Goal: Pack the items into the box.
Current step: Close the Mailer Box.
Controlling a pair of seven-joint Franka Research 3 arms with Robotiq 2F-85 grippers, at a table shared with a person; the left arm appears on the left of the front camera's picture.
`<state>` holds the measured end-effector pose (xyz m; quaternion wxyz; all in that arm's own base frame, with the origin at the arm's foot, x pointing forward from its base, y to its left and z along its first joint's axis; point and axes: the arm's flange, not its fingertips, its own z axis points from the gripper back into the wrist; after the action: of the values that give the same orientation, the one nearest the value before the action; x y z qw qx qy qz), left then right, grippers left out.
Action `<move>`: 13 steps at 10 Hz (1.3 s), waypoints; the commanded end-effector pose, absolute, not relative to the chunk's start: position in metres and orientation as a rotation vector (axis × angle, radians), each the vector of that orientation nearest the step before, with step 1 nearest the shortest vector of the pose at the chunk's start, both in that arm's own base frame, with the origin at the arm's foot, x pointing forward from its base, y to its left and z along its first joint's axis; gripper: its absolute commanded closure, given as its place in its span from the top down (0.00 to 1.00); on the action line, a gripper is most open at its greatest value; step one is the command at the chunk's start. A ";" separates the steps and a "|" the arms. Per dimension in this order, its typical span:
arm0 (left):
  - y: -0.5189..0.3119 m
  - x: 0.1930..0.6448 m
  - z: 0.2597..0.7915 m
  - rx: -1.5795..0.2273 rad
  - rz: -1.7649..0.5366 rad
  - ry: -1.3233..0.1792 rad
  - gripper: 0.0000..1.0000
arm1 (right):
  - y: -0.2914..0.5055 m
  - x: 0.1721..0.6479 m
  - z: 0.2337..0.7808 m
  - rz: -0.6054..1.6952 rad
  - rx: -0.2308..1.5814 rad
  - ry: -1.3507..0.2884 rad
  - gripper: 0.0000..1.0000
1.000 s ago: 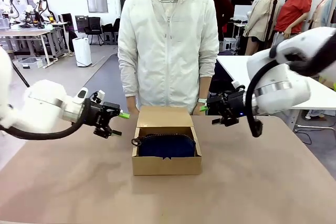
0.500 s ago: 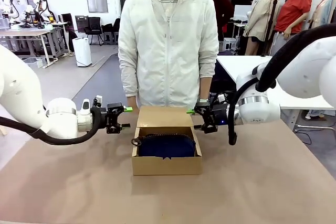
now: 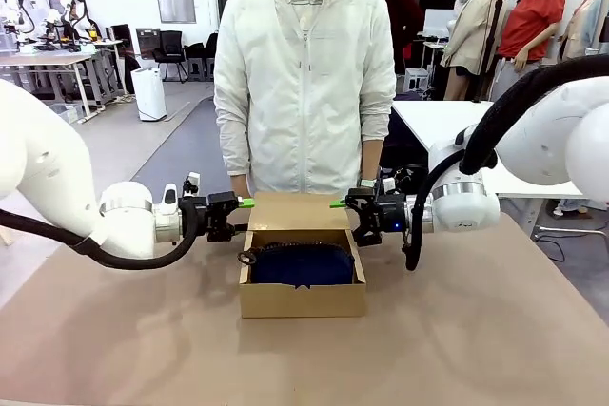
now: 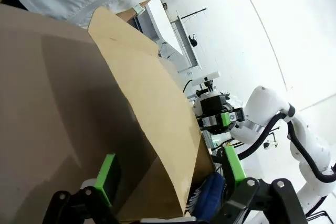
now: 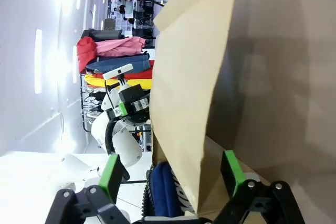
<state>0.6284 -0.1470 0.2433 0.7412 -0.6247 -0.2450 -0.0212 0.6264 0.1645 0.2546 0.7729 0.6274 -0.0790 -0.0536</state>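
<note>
The box (image 3: 302, 268) is being shown at the middle of the tabletop (image 3: 476, 330), its flap lid (image 3: 299, 211) raised at the far edge and a navy-blue pouch (image 3: 301, 264) lying inside. The flap's two side edges are being flanked by the left tool (image 3: 242, 216) and the right tool (image 3: 341, 217), both spread wide and holding nothing; in each wrist view the flap's edge is being straddled by the green pads (image 4: 106, 177) (contact cannot be told). Bare tabletop is lying open in front and to either side. Just behind the flap, a person (image 3: 304, 73) in a white jacket is standing. No writing is being made out.
</note>
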 end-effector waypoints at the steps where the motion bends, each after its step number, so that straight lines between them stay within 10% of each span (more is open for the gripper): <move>1: -0.149 0.636 0.246 -1.351 -0.066 -0.588 1.00 | 0.164 0.630 0.258 -0.070 1.365 -0.164 1.00; 3: -0.156 0.639 0.249 -1.362 -0.099 -0.563 1.00 | 0.163 0.631 0.258 -0.046 1.362 -0.141 1.00; 5: -0.156 0.642 0.249 -1.410 -0.092 -0.518 0.69 | 0.159 0.633 0.257 -0.056 1.355 -0.172 0.66; 13: -0.155 0.626 0.285 -1.477 -0.229 -0.541 0.69 | 0.158 0.624 0.278 0.129 1.398 -0.378 0.66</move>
<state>0.6338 -0.1589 0.2711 0.7086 -0.6637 -0.2267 -0.0778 0.6313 0.1577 0.2714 0.7655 0.6281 -0.1365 0.0308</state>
